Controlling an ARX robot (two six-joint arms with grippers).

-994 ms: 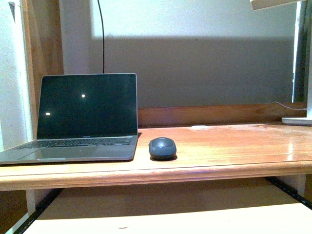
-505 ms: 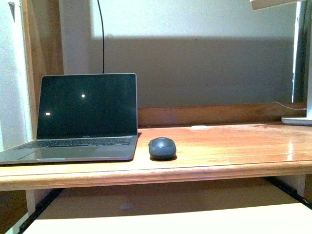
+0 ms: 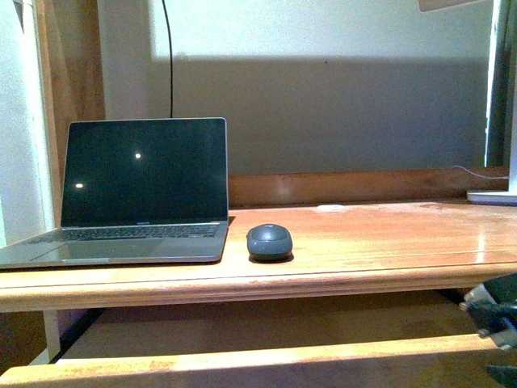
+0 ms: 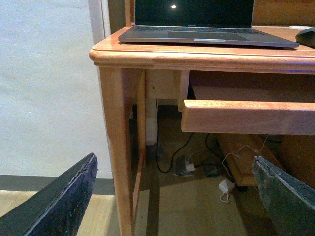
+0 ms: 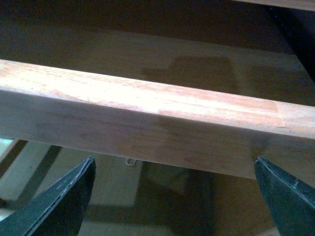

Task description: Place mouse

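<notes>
Mouse (image 3: 269, 241) resting on the wooden surface (image 3: 388, 238), dark grey and domed, just beside the laptop (image 3: 133, 194) at its 3 o'clock, not touching it. Seen from the front at about 6 o'clock of the surface's middle, close to the front edge. Laptop lid up, screen dark with two small light spots. Black cable (image 3: 170, 56) running up the wall at 12 o'clock of the laptop. White lamp base (image 3: 493, 196) far off at 3 o'clock of the mouse, well apart from it.

Pull-out shelf (image 3: 242, 362) showing below the surface, its front rail lit. Part of the right arm poking in at the lower right corner of the front view, below the surface level.

Left gripper (image 4: 177, 196) open, two dark fingers (image 4: 64, 201) spread wide, nothing between them; beyond it the desk leg (image 4: 118, 147), the shelf rail and loose cords on the floor. Sliver of the mouse visible at the edge of that view, on the surface beside the laptop.

Right gripper (image 5: 174, 196) likewise spread apart and empty, fingers (image 5: 283, 196) pointing at the shelf's front rail (image 5: 147, 118), close to it, contact not discernible.
</notes>
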